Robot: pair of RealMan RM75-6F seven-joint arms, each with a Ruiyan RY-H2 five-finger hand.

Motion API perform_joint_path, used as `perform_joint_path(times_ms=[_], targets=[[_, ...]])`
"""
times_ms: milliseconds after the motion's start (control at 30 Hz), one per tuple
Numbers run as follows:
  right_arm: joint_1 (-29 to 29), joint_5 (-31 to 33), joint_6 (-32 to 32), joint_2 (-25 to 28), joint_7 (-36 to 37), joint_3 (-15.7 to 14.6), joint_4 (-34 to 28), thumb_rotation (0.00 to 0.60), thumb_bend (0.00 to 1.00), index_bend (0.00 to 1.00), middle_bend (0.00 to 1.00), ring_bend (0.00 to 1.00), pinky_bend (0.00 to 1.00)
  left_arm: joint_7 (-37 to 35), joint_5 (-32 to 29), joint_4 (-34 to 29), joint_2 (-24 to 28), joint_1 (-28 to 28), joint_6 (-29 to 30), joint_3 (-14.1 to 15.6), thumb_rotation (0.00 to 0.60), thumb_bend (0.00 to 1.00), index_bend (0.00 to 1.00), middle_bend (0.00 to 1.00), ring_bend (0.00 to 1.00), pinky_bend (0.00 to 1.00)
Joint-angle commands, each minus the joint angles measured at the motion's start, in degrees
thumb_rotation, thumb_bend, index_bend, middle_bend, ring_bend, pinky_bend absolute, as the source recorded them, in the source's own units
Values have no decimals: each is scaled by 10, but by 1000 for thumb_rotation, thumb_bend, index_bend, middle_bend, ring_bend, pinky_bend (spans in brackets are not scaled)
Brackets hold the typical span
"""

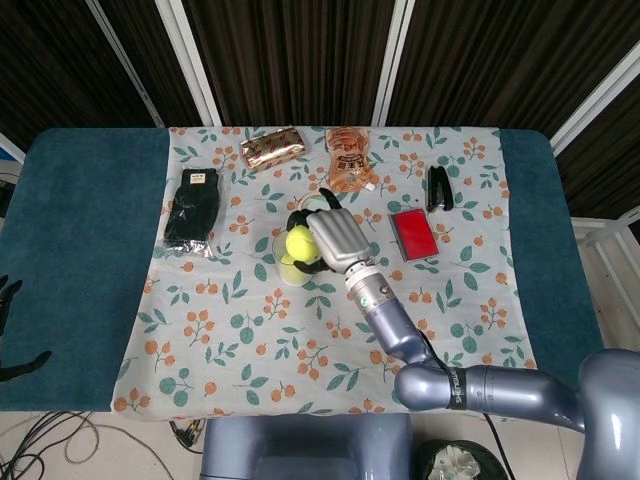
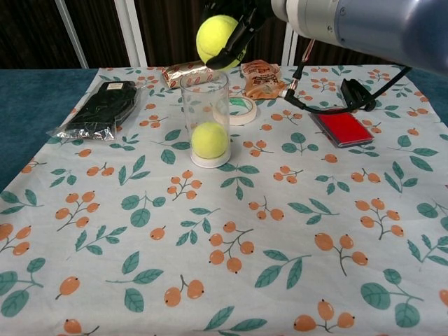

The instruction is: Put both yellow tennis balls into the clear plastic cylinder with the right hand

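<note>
Right now your right robot hand (image 2: 234, 24) grips a yellow felt tennis ball (image 2: 216, 39), fingers curled around it, raised just above the open mouth of the clear plastic cylinder (image 2: 204, 119). That cylinder stands upright on the desk's floral-print cloth (image 2: 280, 231), and the second yellow tennis ball (image 2: 209, 140) already sits at its bottom. From the head view, the held ball overlaps the cylinder's rim, with the robot hand's pale back just to the right of it. You can see a roll of white tape (image 2: 240, 110) lying flat just behind the cylinder, a flat red rectangular case (image 2: 341, 128) well off to the right, and a black stapler (image 1: 439, 188) beyond that. A black packaged item in clear wrap (image 2: 102, 108) lies to the left, a gold foil packet (image 2: 186, 72) and an orange snack pouch (image 2: 262, 78) rest along the far edge. Your left robot hand (image 1: 9, 300) shows only as dark fingertips at the head view's left edge, off the desk; you cannot tell how its fingers lie.
</note>
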Motion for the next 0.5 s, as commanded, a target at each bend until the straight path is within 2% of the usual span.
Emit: perform_joint_path(times_ms=[33, 233, 400, 500], targets=[[10, 4, -1, -12, 1, -4, 11, 600, 483, 511, 407, 526, 0, -1, 0, 0, 0, 0, 0, 0, 600, 14, 105, 4, 0, 5], [30, 20, -3, -26, -8, -9, 28, 600, 484, 486, 377, 492, 0, 0, -3, 0, 0, -1, -3, 0, 600, 13, 107, 4, 0, 5], [48, 49, -7, -36, -15, -6, 42, 600, 483, 453, 308, 371, 0, -2, -2, 0, 1, -1, -2, -1, 600, 13, 107, 4, 0, 5], [56, 68, -5, -39, -19, -3, 46, 600, 448, 411, 251, 282, 0, -5, -4, 1, 2, 0, -2, -2, 600, 13, 107, 4, 0, 5]])
